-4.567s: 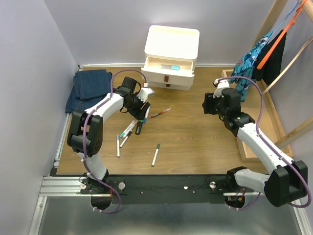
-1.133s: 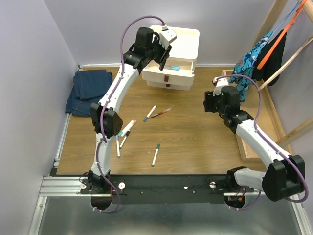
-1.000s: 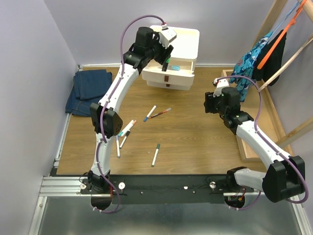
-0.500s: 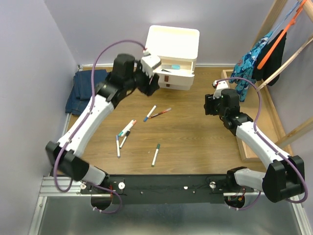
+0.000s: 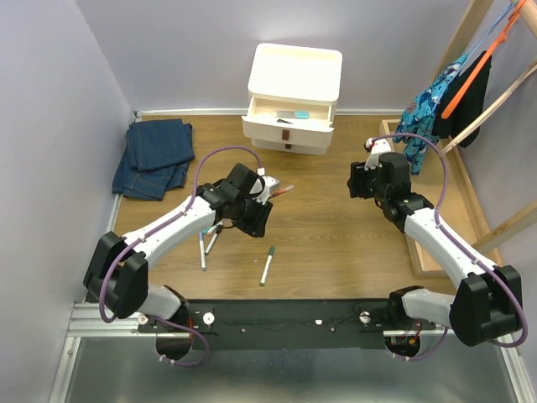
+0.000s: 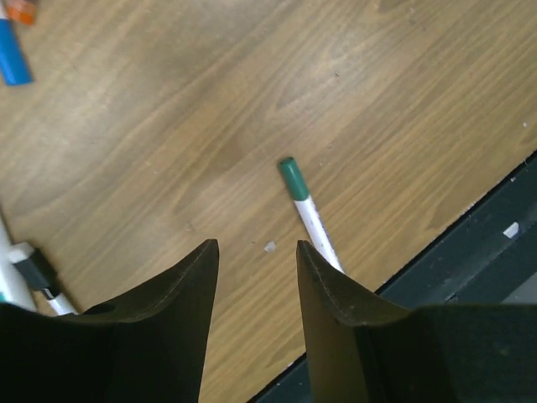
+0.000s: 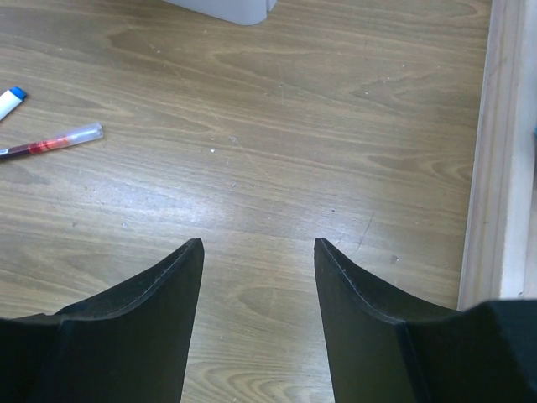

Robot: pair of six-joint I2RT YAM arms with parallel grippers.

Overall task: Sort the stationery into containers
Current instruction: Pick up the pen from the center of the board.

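Observation:
The cream cabinet stands at the back with its top drawer pulled out; a blue item lies inside. My left gripper hangs open and empty low over the table's middle. Just ahead of its fingertips lies a green-capped pen. More pens lie to its left, and a black-capped one shows at the wrist view's lower left. A red pen lies beyond. My right gripper is open and empty above bare wood.
Folded blue jeans lie at the back left. A shallow wooden tray runs along the right side, with clothes on a rack above it. A black rail borders the near edge.
My left arm held a dark pen over the open top drawer, let it go there, then swung back down to the table's middle. The right arm stayed put.

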